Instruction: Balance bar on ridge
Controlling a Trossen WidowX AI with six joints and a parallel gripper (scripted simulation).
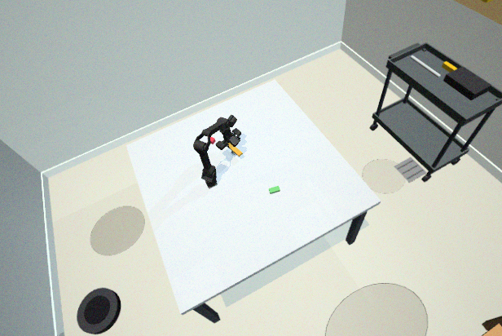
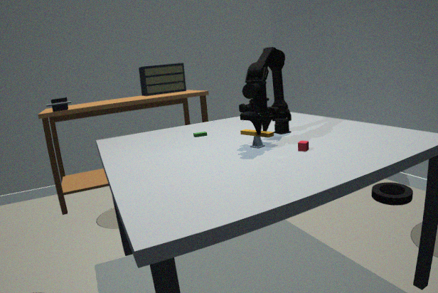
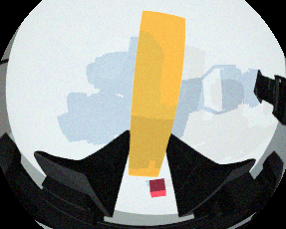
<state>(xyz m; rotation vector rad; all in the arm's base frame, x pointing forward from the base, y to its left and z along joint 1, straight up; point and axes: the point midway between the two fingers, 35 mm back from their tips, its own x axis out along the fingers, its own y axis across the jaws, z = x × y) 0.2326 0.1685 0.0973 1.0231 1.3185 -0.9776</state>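
Note:
The orange bar [image 1: 235, 150] [image 2: 247, 132] [image 3: 158, 75] is held off the table and looks nearly level, with both ends in the air. My gripper [image 2: 261, 131] [image 3: 149, 133] points down and is shut on the bar, its fingers on the two long sides. The small grey ridge [image 2: 257, 141] stands on the white table [image 1: 261, 236] [image 2: 199, 192] directly under the bar in the exterior view. Its top meets the bar's underside there; whether they touch or a thin gap is left, I cannot tell. In the wrist view the bar hides the ridge.
A red cube [image 1: 212, 140] [image 2: 303, 146] [image 3: 157, 187] lies on the table near the ridge, beyond the bar's near end in the wrist view. A flat green block [image 1: 274, 190] [image 2: 200, 134] lies farther off. The arm's base stands on the table.

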